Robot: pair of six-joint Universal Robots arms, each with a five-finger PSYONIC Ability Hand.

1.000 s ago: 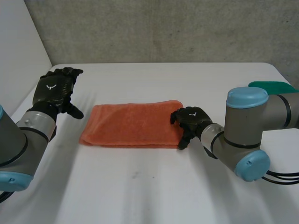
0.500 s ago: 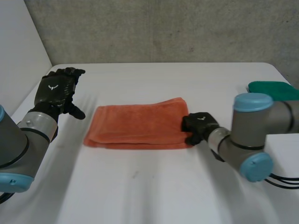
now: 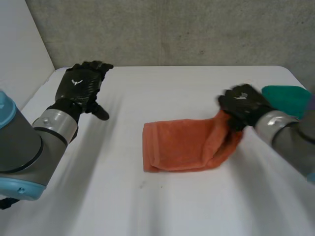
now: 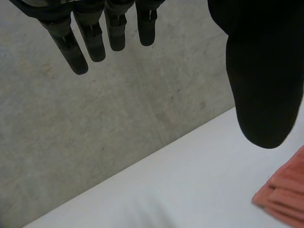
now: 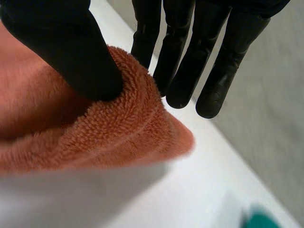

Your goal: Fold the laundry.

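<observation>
The right hand pinches one end of the orange towel between thumb and fingers. It has lifted this end and dragged the towel toward itself, so the next fold can begin. The left hand, fingers spread, hovers well apart from the towel.

1. A white table fills the front. Its top is smooth and bright.
2. Behind the table stands a grey wall. It looks rough, like concrete, with small dark spots.
3. A plain white wall stands at the left and meets the grey one in a corner.
</observation>
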